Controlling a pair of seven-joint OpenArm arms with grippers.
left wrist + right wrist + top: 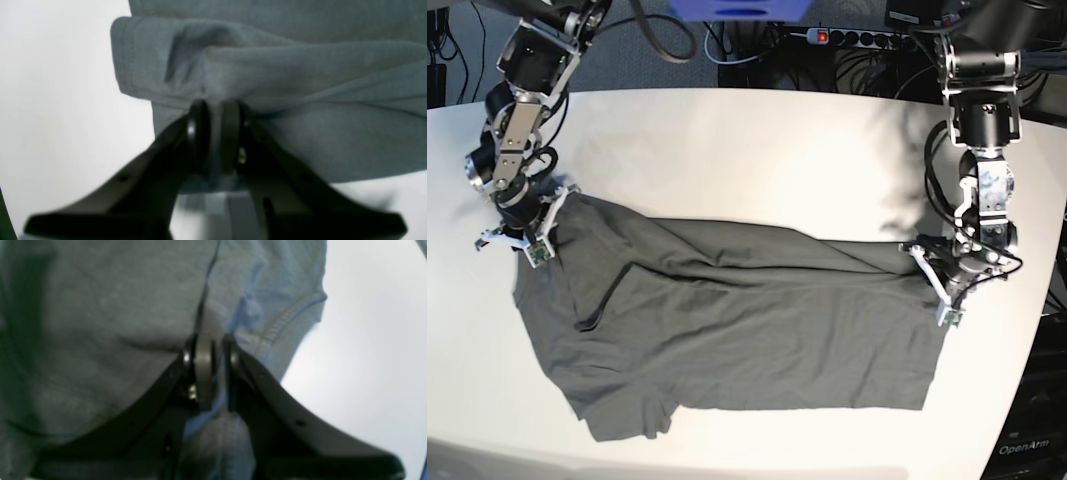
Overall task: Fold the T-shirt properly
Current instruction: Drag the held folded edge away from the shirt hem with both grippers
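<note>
L gripper [213, 136]: jaws nearly together, thin bunch of cloth pinched between the pads, at a folded hem edge of the T-shirt [300, 100]. R gripper [208, 373]: same, jaws clamped on a fold of fabric near a stitched hem, seam running up from the pads.

Base view: R gripper [522, 225] holds the shirt's upper corner at view-left; L gripper [947, 280] holds the edge at view-right. Shirt lies spread on the white table [757, 150], wrinkled, a long ridge running between the two grips, a sleeve flap sticking out at the near-left.

Step in hand (my read): both ends gripped, ready to carry the far edge over toward the near edge.

To do well: lift both arms together, same height and pace, keep cloth btwn grips lightly taut so the ridge pulls out; don't over-stretch, thin pinch could slip. Lay edge to edge, release only once cloth rests flat.
</note>
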